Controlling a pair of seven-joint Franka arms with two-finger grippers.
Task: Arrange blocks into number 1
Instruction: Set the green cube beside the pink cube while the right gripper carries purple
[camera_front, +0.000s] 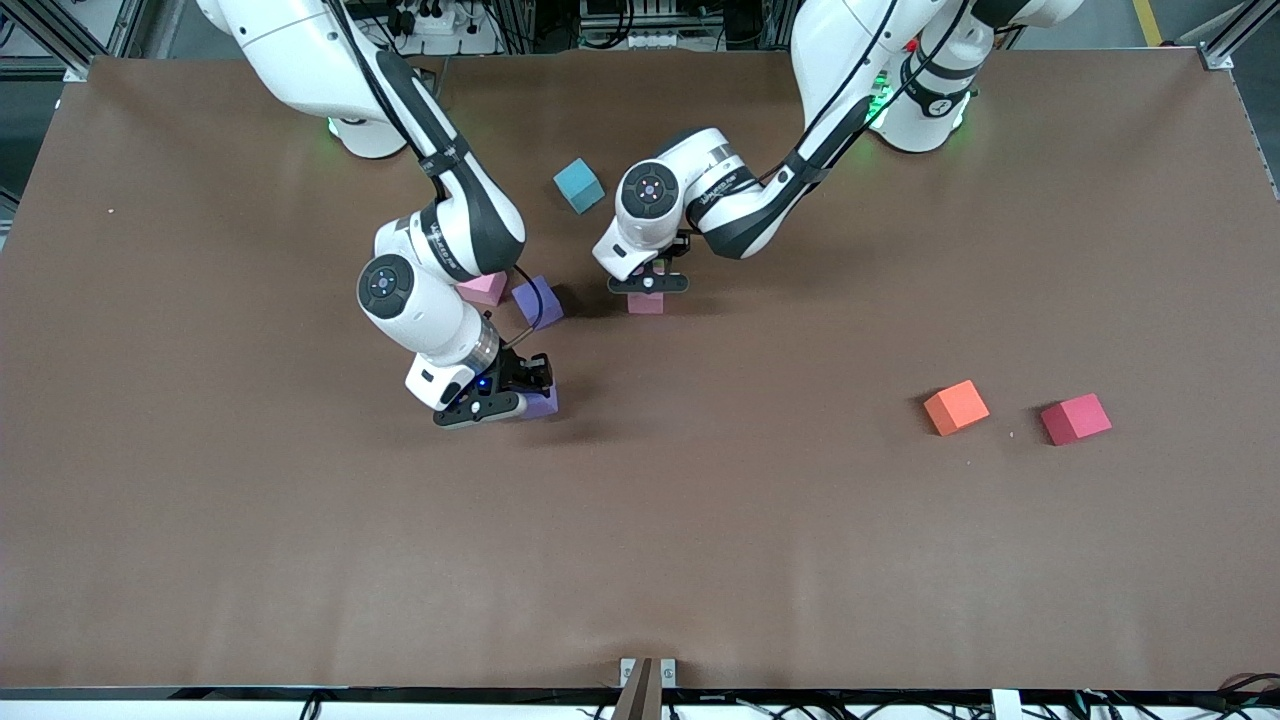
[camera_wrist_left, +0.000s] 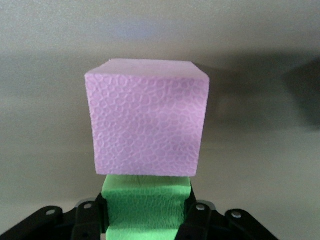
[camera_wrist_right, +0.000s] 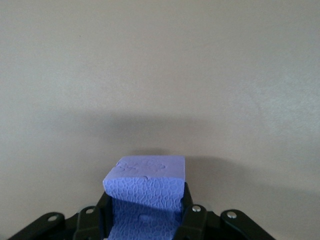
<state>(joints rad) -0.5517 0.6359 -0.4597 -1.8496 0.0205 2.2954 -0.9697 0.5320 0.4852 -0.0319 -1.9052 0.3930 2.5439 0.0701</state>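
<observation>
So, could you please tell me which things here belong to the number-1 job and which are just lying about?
Job: green foam cube in left gripper; purple foam cube in right gripper; loose foam cubes: pink, second pink, second purple, light blue, orange, red.
Lying about: just the brown table mat.

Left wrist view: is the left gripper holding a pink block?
No, the left gripper is shut on a green block; the pink block sits free beside it.
</observation>
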